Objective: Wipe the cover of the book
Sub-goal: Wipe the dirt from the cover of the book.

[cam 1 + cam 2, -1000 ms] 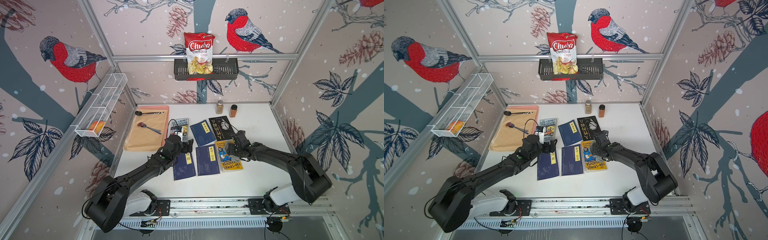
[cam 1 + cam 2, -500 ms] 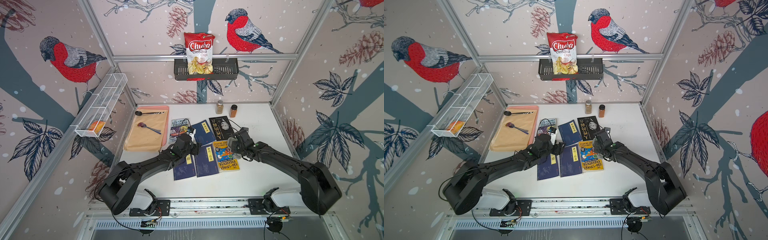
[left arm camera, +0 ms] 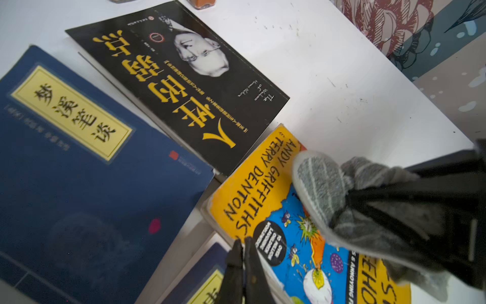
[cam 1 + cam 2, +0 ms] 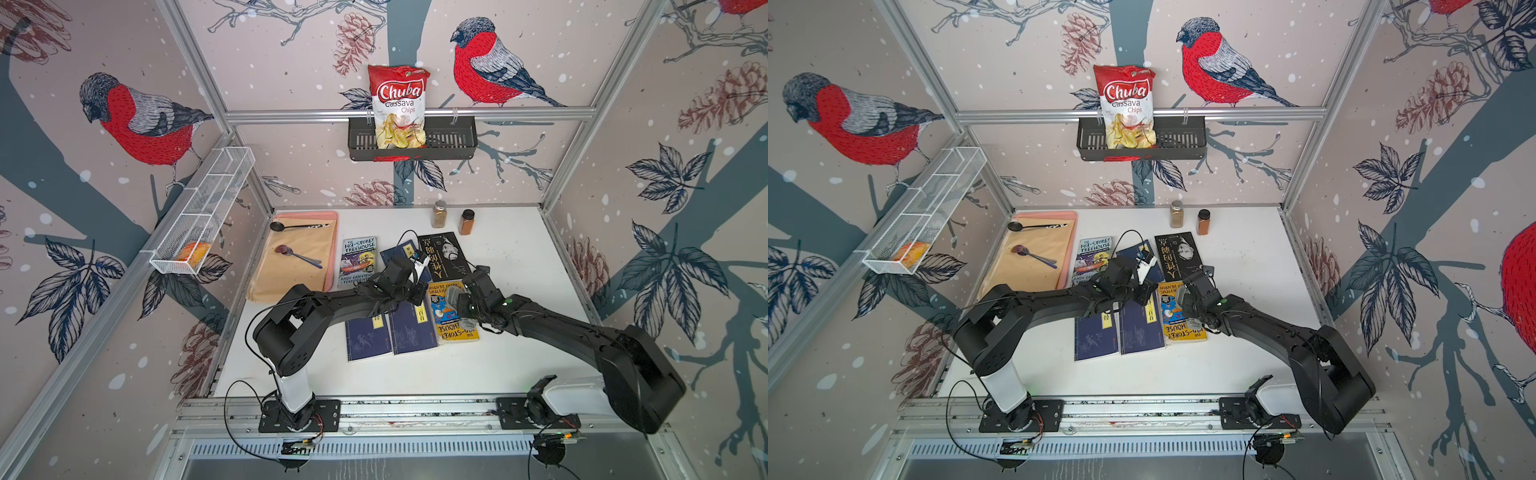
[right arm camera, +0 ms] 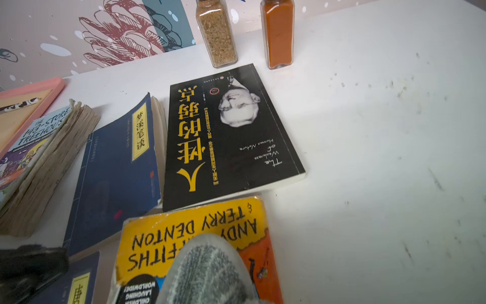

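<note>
- Fingers (image 3: pixel 233 273) of left gripper (image 3: pixel 243 242) pressed together, tips above book's (image 3: pixel 252 189) edge.
- Book lies flat beneath both grippers.
- Right gripper (image 3: pixel 386 213) pinches cloth (image 3: pixel 320 189), its fold pressed onto cover below, ready for wiping.

In both top views, cannot see the 12 o'clock end of the yellow book (image 4: pixel 457 330) under the grey cloth (image 4: pixel 454 296) and right gripper (image 4: pixel 468 304). Cannot identify the orange item (image 4: pixel 191 251) in the wire basket (image 4: pixel 216 187) at 9 o'clock.
</note>
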Controlling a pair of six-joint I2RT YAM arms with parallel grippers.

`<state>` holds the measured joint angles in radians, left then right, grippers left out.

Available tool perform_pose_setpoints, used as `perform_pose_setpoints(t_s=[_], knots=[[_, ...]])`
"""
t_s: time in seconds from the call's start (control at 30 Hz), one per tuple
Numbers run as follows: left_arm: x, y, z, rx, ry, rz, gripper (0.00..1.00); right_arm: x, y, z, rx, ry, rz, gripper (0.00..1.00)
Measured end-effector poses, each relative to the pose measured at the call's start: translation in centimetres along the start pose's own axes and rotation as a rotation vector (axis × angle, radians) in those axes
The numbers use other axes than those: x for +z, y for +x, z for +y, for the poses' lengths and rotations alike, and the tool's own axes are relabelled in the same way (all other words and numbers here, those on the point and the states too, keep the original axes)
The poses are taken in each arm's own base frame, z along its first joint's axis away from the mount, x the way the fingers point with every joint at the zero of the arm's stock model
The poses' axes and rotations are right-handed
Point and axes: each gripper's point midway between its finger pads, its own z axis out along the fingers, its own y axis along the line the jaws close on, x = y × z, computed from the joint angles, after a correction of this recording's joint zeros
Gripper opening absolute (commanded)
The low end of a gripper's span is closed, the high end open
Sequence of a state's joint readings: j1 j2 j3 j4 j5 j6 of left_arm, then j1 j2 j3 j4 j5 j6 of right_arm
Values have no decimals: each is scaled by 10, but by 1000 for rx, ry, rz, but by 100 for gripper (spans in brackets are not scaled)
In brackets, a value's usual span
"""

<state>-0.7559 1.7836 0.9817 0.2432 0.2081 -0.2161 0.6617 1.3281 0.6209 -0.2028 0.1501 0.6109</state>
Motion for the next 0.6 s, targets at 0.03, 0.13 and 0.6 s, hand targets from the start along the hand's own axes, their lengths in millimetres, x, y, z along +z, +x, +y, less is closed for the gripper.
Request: perform_pose_setpoints(t_s=[0.03, 0.13, 0.6], knots=[[2, 2, -2, 8, 6, 5, 6, 1, 6, -2, 14, -2, 6, 7], [10, 15, -6, 7, 29, 39, 6, 1, 15, -5, 44, -20, 5, 7], [38, 37, -3, 7, 53, 69, 0, 8, 14, -6, 112, -43, -15, 7]])
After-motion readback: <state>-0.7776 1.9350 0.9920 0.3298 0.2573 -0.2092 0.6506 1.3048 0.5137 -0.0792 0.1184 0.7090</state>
